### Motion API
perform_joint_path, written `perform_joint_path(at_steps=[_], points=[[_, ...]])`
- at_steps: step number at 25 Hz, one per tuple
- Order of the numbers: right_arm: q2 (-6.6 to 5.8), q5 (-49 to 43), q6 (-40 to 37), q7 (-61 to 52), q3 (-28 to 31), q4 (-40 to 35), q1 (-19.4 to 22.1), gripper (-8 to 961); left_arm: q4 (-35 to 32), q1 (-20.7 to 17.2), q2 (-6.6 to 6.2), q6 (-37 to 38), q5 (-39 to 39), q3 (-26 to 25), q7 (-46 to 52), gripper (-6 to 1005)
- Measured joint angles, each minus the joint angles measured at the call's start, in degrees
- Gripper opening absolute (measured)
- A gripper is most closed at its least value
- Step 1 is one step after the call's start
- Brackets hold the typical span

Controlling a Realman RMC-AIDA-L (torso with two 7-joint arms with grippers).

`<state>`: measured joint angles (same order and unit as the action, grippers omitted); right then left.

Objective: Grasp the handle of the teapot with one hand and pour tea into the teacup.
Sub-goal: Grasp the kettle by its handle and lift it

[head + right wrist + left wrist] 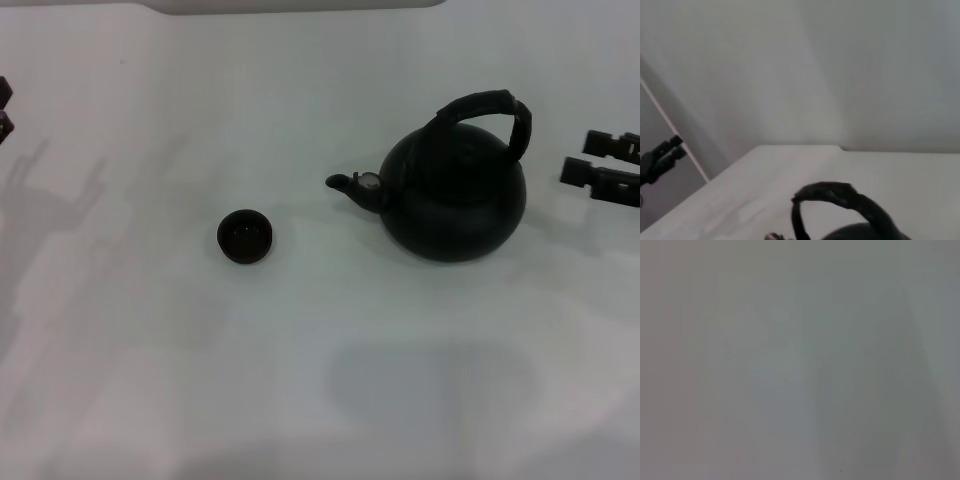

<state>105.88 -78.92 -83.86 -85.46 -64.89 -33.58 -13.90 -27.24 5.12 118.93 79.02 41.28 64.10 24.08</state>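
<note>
The matte black teapot [455,200] stands upright on the white table, right of centre, with its spout [352,184] pointing left. Its thick black arched handle [487,104] spans the top and also shows in the right wrist view [840,196]. The small dark teacup [245,236] stands alone to the left of the spout, apart from it. No tea is visible. My right gripper [592,160] is open and empty just right of the teapot, at handle height. My left gripper [3,108] is open at the far left edge, far from the cup.
The white table [320,390] stretches bare around both objects. A shallow cutout runs along the back edge. The left wrist view shows only a plain pale surface. The left gripper shows farther off in the right wrist view [660,157].
</note>
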Motion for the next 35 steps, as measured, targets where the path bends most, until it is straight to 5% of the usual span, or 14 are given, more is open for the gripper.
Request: perform_joint_path(at_steps=[5, 11, 24, 35], points=[[3.26, -0.5, 1.2, 1.0, 0.0, -3.0, 0.7, 840, 0.2, 0.1, -0.01, 0.1, 0.1, 0.1, 0.0, 808], [5.43, -1.1, 3.8, 2.9, -0.1, -4.6, 0.9, 840, 0.6, 0.1, -0.01, 1.0, 0.2, 0.1, -0.1, 807], [8.27, -1.9, 12.0, 7.9, -0.3, -5.7, 0.2, 839, 0.9, -0.5, -0.01, 3.0, 0.4, 0.2, -0.1, 805], [9.24, -1.4, 16.3, 8.5, -0.4, -5.7, -0.4, 838, 0.9, -0.4, -0.01, 3.7, 0.3, 0.2, -0.3, 805]])
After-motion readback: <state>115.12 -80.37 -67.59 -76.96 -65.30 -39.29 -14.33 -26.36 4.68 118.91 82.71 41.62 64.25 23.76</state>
